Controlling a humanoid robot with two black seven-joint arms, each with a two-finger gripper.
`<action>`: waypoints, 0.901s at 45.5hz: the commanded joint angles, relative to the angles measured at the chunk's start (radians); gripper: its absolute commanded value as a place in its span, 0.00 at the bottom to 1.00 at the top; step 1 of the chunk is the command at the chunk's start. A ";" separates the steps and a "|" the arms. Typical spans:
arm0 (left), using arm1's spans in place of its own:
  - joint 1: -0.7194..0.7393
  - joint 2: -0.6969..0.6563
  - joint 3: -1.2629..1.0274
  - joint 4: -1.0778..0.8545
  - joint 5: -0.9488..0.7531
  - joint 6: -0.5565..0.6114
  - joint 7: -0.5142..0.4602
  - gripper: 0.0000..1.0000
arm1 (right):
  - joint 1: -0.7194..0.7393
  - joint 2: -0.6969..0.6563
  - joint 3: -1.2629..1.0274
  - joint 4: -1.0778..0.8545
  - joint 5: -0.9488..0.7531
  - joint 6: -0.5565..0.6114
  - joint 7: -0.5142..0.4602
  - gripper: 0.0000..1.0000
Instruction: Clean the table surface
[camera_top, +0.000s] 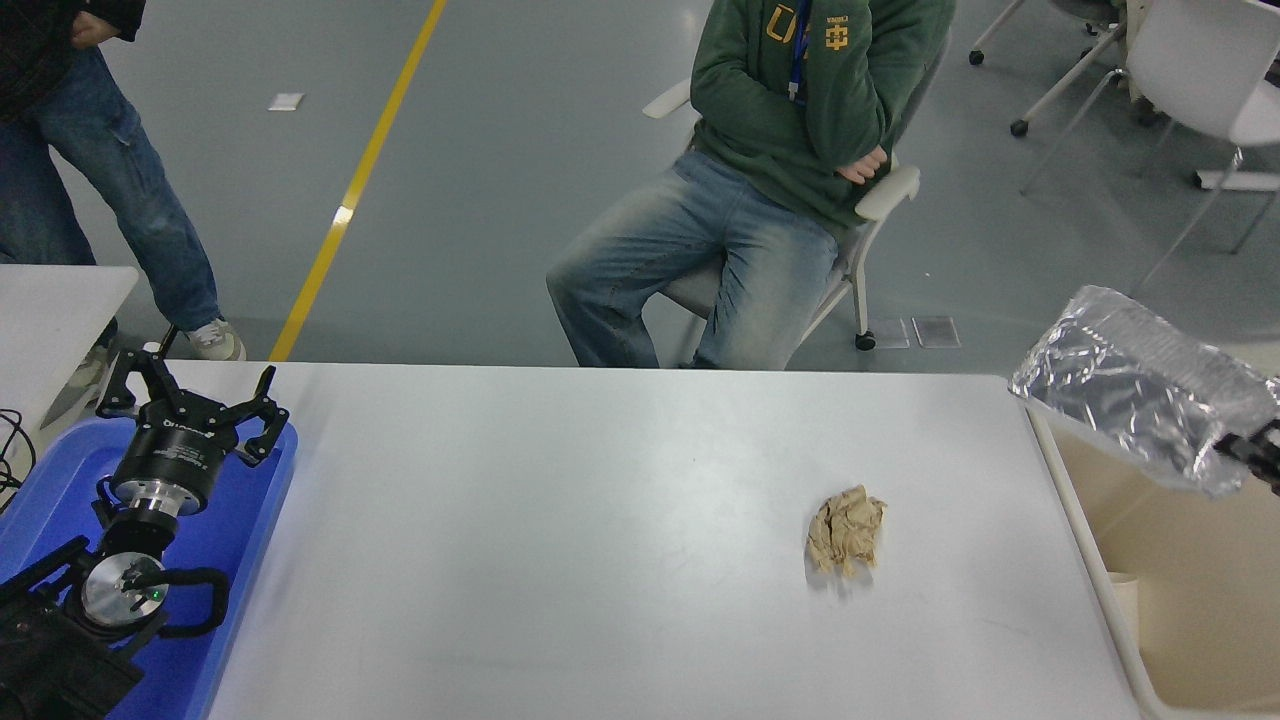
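Observation:
The table surface (560, 520) is a wide white top. A crumpled tan paper ball (846, 530) lies on it right of centre. My right gripper (1243, 447) comes in at the right edge, shut on the near edge of a crinkled foil pouch (1140, 385). It holds the pouch tilted in the air over the beige bin (1190, 560). My left gripper (190, 400) is parked open over the blue plastic tray (240, 560) at the lower left.
The beige bin stands against the table's right edge, with a paper cup (1124, 593) inside. A person sits on a chair (870, 215) at the far side; another stands at the top left. A small white table corner (60, 300) is at the left.

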 joint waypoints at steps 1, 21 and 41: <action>0.000 0.000 0.000 0.000 0.000 0.000 0.000 1.00 | -0.050 0.085 0.000 -0.149 0.108 -0.048 -0.002 0.00; 0.000 0.000 0.000 0.000 0.000 0.000 0.000 1.00 | -0.141 0.297 0.000 -0.407 0.322 -0.112 -0.015 0.00; 0.000 0.000 0.000 0.000 0.000 0.000 0.000 1.00 | -0.147 0.498 -0.002 -0.689 0.419 -0.134 -0.051 0.00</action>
